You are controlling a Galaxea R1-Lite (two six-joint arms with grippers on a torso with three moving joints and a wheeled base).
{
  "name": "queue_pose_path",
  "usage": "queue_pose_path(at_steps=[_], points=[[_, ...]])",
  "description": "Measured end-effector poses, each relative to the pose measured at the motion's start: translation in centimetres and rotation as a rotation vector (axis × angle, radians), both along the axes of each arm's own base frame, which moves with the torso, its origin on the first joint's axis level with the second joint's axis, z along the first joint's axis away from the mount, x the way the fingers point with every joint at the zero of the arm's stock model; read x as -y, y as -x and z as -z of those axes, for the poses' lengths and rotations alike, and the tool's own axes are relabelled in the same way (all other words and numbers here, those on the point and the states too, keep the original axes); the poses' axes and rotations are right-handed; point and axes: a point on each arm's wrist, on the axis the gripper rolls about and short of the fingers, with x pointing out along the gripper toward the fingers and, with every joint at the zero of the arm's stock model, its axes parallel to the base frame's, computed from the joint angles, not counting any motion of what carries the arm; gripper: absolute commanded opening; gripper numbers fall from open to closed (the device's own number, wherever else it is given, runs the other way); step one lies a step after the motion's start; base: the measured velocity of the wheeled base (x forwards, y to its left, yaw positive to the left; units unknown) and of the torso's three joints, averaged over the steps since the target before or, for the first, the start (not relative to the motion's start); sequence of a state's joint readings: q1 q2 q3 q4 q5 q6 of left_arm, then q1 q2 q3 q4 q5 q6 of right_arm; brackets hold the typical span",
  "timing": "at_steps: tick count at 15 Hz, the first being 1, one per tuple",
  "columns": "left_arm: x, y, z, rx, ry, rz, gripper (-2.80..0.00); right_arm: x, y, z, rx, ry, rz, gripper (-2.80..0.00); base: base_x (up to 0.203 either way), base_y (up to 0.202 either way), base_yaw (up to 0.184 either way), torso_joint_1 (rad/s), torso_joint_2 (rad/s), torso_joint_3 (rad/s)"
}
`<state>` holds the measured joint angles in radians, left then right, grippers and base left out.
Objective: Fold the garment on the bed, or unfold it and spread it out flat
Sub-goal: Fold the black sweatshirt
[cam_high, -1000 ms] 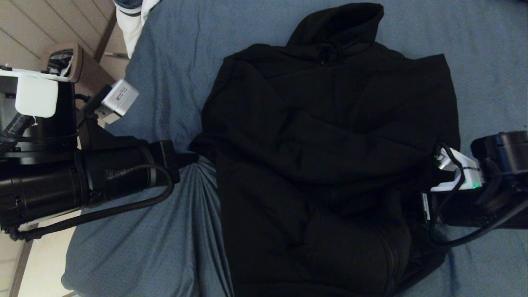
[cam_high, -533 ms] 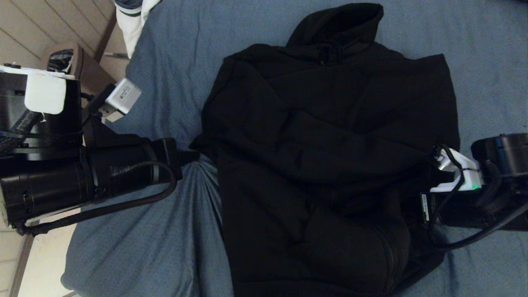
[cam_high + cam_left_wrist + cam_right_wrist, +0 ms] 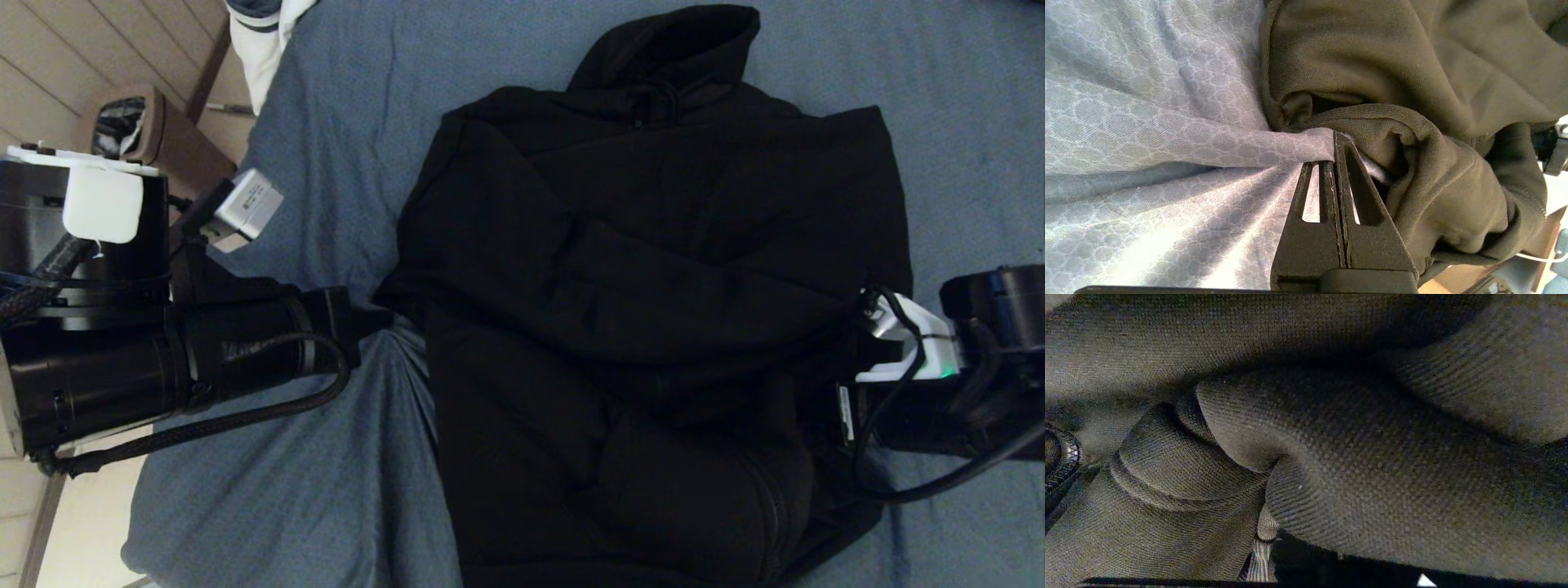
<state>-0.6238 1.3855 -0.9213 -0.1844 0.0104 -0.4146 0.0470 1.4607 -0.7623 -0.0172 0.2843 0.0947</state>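
Observation:
The garment (image 3: 653, 269), a black hoodie, lies front up on the blue-grey bed (image 3: 343, 106) with its hood at the far side and both sleeves folded across the chest. My left gripper (image 3: 385, 313) is at its left edge. In the left wrist view the left gripper (image 3: 1334, 141) is shut on a pinched fold of sheet (image 3: 1274, 147), with the garment (image 3: 1412, 61) bunched against the tip. Whether hoodie cloth is caught too is unclear. My right gripper (image 3: 849, 400) is buried in the right edge. Puckered black cloth (image 3: 1351, 457) fills the right wrist view and hides the fingers.
Sheet wrinkles (image 3: 384, 425) fan out from the left gripper toward the near edge. A white and navy duvet (image 3: 265, 41) hangs over the bed's far left corner. A brown waste bin stands on the wooden floor (image 3: 65, 57) beside the bed.
My left arm's body has edged a little toward the garment while its tip stays at the same spot. The right wrist has shifted very slightly. The garment lies as before.

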Motion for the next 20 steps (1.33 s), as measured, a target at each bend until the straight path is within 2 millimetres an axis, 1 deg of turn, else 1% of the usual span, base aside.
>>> queue_pose_path(at_steps=[12,20], points=[[-0.29,0.23,0.27,-0.004,-0.011,-0.003,-2.8,0.04,0.79,-0.37,0.018,-0.004,-0.006,-2.8,0.0,0.0,0.0,0.0,0.0,0.0],[-0.7,0.84,-0.4,0.036,-0.007,0.008,-2.8,0.02,0.88,-0.22,0.015,-0.004,-0.007,-2.8,0.0,0.0,0.0,0.0,0.0,0.0]])
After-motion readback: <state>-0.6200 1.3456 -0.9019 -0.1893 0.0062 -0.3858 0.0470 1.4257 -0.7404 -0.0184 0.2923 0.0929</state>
